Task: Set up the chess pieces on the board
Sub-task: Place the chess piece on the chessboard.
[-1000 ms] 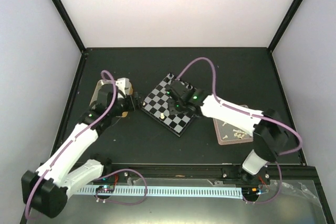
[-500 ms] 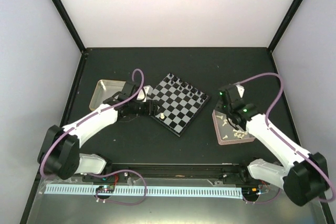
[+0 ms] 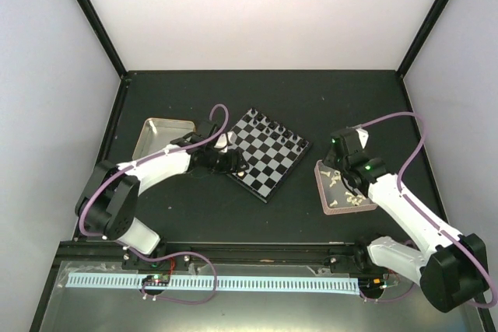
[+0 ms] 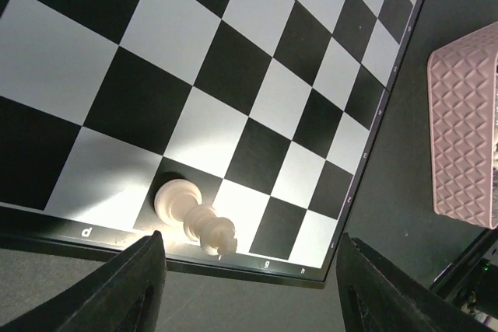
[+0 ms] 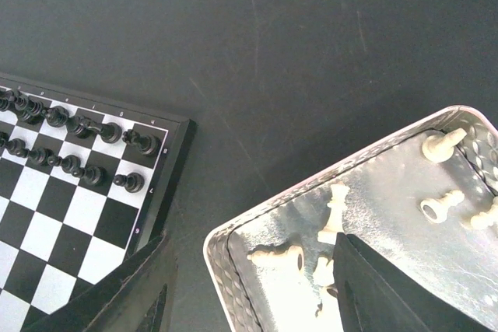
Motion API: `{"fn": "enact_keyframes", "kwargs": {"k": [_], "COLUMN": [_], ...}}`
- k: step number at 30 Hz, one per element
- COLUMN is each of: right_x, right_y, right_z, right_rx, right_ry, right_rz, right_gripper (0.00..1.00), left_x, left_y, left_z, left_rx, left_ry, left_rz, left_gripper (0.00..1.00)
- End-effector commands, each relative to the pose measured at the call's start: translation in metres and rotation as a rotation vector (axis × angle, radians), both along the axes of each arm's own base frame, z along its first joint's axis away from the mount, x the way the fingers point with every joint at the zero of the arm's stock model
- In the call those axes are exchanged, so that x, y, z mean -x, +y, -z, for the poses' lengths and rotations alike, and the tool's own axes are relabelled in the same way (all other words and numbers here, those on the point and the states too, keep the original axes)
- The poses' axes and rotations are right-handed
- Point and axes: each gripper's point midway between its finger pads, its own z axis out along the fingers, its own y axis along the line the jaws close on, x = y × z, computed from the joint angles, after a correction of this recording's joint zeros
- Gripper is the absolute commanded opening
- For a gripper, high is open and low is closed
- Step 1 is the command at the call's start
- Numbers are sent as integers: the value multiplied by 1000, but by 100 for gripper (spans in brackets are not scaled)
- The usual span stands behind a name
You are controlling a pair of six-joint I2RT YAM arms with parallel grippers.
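Observation:
The chessboard (image 3: 268,157) lies at the table's middle. Black pieces (image 3: 274,126) line its far right edge, and they also show in the right wrist view (image 5: 78,145). One cream-white piece (image 3: 241,169) stands near the middle of the board's near left edge; in the left wrist view (image 4: 191,215) it stands by the rim. My left gripper (image 3: 232,162) is open and empty at the middle of that edge, its fingers (image 4: 144,285) on either side of the piece but short of it. My right gripper (image 3: 336,170) is open and empty over the pink tray's (image 3: 328,204) far left corner, above loose white pieces (image 5: 334,207).
A yellow-rimmed metal tin (image 3: 159,138) sits left of the board, behind my left arm. The pink tray also shows in the left wrist view (image 4: 467,130). In the right wrist view the tray's rim (image 5: 222,266) lies between my fingers, and bare dark table separates it from the board (image 5: 47,215).
My right gripper left the board and moved right to above the pink tray. My left gripper swung right from the tin to the middle of the board's near left edge. The white piece has not moved.

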Motion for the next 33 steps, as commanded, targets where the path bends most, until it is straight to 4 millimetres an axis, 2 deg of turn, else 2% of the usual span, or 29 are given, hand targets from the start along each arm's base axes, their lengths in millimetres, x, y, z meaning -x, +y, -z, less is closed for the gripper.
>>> {"fn": "enact_keyframes", "kwargs": {"k": [1, 13, 21, 27, 33], "right_x": [-4, -4, -3, -2, -2], "right_y": [0, 2, 1, 0, 1], "right_z": [1, 6, 6, 4, 5], "right_rx": [10, 12, 19, 21, 24], "right_ry": [-15, 4, 7, 8, 15], "right_rz": [-7, -27, -26, -24, -30], "right_gripper": [56, 56, 56, 56, 56], "left_x": [-7, -19, -12, -9, -13], "left_y": [-7, -14, -17, -19, -15], "left_z": [-2, 12, 25, 27, 26], "left_rx": [-22, -79, -77, -70, -97], "left_ry": [-5, 9, 70, 83, 71], "left_rz": [5, 61, 80, 93, 78], "left_gripper": [62, 64, 64, 60, 62]}}
